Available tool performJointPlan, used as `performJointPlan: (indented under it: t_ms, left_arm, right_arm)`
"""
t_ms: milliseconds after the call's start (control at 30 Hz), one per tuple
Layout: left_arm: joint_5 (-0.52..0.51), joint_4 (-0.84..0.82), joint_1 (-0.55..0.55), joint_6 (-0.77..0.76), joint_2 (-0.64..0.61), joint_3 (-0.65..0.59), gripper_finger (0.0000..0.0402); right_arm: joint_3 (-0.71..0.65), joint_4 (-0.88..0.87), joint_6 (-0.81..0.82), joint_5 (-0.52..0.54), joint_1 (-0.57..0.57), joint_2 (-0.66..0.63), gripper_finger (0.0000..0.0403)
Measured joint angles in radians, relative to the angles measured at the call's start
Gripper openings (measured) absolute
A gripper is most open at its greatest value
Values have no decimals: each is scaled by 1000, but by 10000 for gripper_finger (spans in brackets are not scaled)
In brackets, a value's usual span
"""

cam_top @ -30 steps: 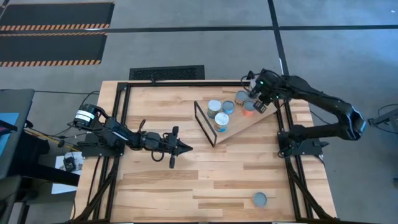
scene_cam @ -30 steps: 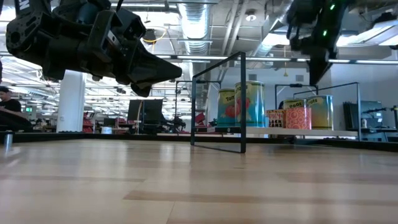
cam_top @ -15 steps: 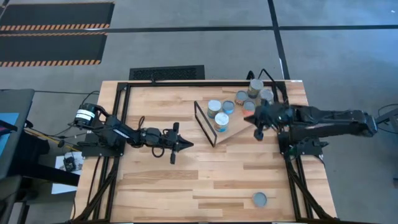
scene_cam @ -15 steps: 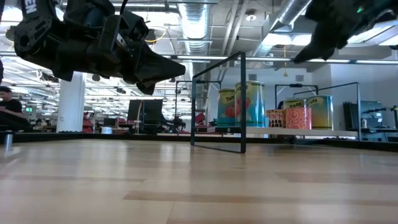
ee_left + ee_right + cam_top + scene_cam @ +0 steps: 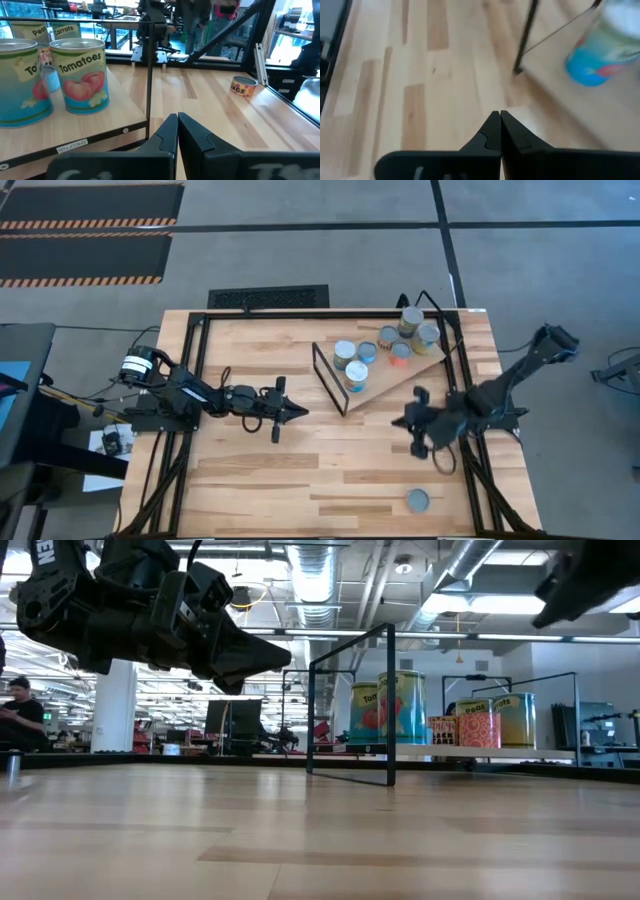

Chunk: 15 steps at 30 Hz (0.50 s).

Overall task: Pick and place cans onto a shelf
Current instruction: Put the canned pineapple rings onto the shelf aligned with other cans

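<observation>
A: Hovering over bare planks just off the shelf's (image 5: 385, 385) near long edge: right gripper (image 5: 414, 423). Fingers pressed together, nothing between them in the right wrist view.

B: Left one?

A: Left gripper (image 5: 285, 413) parked above the table (image 5: 250, 480), on the wire-frame side of the shelf, tips aimed at the black frame (image 5: 328, 378). Fingers closed too, empty; same seen in the left wrist view (image 5: 176, 131).

B: Cans?

A: Seven on the shelf. Two teal tomato cans (image 5: 345, 353) plus a shorter one (image 5: 355, 375) just inside the frame. Four more toward the shelf's far end: one orange-label (image 5: 367, 351), one red (image 5: 400, 351), two yellowish (image 5: 412, 319) close beside it. All upright.

B: Stragglers?

A: One can (image 5: 418, 500) alone on the table, well apart from the shelf, off its near long edge past the right gripper. Silver top up. Also visible in the left wrist view (image 5: 243, 86), beyond the shelf's frame corner.

B: Low view?

A: Shelf board (image 5: 480, 751) raised slightly off the table, cans lined along it, frame (image 5: 350, 705) standing at the end nearest the left gripper (image 5: 265, 652). Person (image 5: 20, 720) seated far behind the shelf, in the room.
</observation>
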Motion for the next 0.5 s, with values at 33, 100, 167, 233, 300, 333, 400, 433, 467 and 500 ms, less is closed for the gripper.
performJointPlan:
  t_ms: [33, 100, 167, 233, 300, 333, 400, 433, 467, 500]
  left_arm:
    - [0, 0, 0, 1, 0, 0, 0]
    - [0, 2, 0, 0, 0, 0, 0]
    - [6, 4, 0, -3, 0, 0, 0]
    - [18, 0, 0, -4, 0, 0, 0]
    - [18, 1, 0, -4, 0, 0, 0]
    - [15, 0, 0, -4, 0, 0, 0]
    - [11, 5, 1, -3, 0, 0, 0]
    - [10, 8, 1, -3, 0, 0, 0]
    - [10, 9, 1, -2, 0, 0, 0]
    - [10, 12, 1, -2, 0, 0, 0]
  right_arm:
    - [12, -9, 28, 1, 24, 33, 11]
    - [35, -15, 84, 1, 64, 99, 11]
    - [61, -43, 145, -8, 93, 161, 11]
    - [87, -51, 185, -30, 124, 225, 11]
    - [115, -53, 200, -58, 162, 283, 15]
    - [130, -52, 212, -62, 180, 313, 19]
    - [163, -53, 243, -85, 209, 366, 33]
    - [183, -58, 262, -107, 219, 391, 42]
    - [205, -64, 284, -122, 226, 416, 53]
    - [226, -78, 308, -135, 233, 442, 64]
